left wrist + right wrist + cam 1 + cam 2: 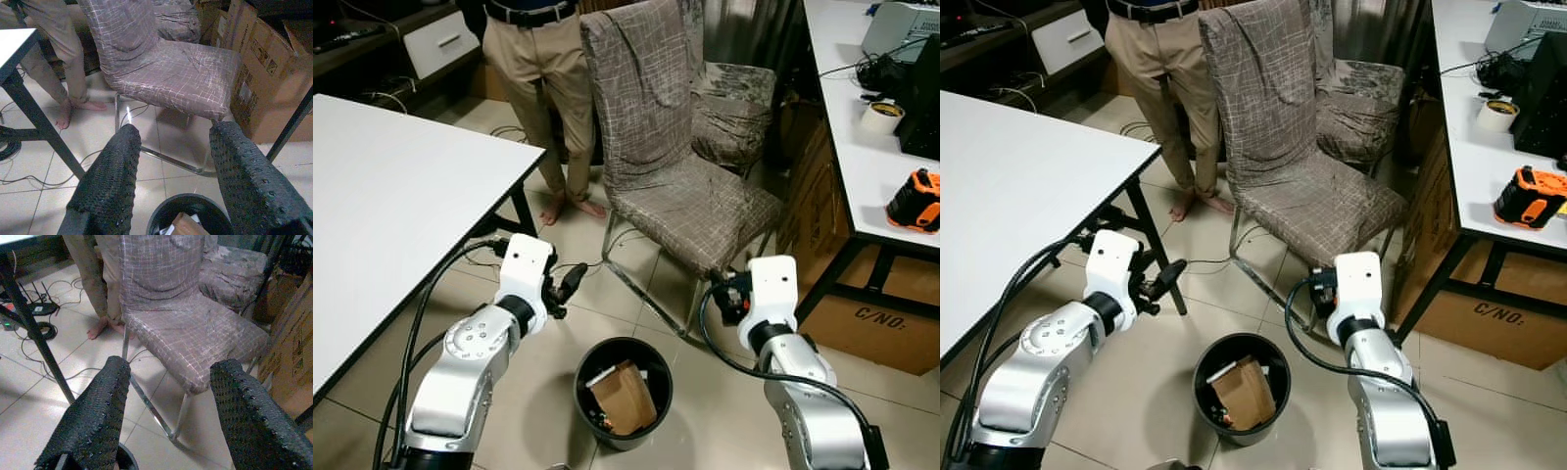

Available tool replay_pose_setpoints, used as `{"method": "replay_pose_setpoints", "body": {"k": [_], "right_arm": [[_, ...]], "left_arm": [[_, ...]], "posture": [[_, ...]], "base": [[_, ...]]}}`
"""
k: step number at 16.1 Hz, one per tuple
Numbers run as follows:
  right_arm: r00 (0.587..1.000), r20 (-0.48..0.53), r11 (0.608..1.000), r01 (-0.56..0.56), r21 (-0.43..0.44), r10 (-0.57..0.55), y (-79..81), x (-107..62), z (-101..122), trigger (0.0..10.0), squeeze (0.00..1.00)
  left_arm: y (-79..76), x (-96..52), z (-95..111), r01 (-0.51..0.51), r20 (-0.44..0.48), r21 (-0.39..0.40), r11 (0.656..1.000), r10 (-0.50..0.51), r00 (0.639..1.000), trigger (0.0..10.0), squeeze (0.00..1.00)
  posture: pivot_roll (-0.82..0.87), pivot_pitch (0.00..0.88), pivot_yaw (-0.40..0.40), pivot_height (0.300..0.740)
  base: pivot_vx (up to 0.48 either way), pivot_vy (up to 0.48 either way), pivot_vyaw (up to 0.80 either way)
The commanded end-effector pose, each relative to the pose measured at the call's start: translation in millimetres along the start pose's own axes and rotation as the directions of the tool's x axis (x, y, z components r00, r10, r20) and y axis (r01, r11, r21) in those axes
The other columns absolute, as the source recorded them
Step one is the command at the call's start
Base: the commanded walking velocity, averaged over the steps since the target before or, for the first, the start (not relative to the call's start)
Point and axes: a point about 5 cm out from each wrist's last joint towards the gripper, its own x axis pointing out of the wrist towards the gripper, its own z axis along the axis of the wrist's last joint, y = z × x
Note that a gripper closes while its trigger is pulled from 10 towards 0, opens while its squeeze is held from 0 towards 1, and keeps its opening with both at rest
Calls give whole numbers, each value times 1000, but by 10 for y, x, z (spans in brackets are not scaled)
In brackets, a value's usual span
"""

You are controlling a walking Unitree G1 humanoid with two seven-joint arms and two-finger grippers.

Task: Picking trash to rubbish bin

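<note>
The tiled floor (538, 392) carried a black rubbish bin (623, 392) holding a brown paper bag (625, 397), a cloth-covered chair (675, 186), and a person's bare feet (570, 208).

Open floor rings the bin (658, 364) (chair (675, 196) behind, table leg (523, 210) at left).

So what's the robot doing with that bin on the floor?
The robot is tidying trash into the black rubbish bin on the tiled floor in front of it. A brown paper bag and some other scraps already sit inside. Both arms are raised on either side of the bin: the left gripper and the right gripper are open and hold nothing. Behind the bin is a grey covered chair, and a person stands barefoot beside it, near the white table.
</note>
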Motion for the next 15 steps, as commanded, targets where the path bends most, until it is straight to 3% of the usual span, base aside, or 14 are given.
{"method": "replay_pose_setpoints", "body": {"k": [1, 8, 15], "right_arm": [[1000, 7, 1000, -5, 5, 5, 19, -20, 40, 10000, 0], [1000, -9, 1000, -7, 7, 7, 33, -31, 25, 10000, 0], [1000, -21, 1000, -11, 11, 11, 46, -42, 11, 10000, 0]], "left_arm": [[7, 6, 34, 2, 2, 12, 1000, -3, 1000, 10000, 0], [26, -9, 26, 1, -8, 32, 999, -1, 1000, 10000, 0], [29, -20, 26, 3, -14, 36, 999, -2, 1000, 10000, 0]], "posture": [[-93, 0, 32, 740], [-89, 0, 32, 740], [-86, 0, 31, 740]], "base": [[0, 0, 0], [0, 0, 0], [-288, 0, 0]]}}
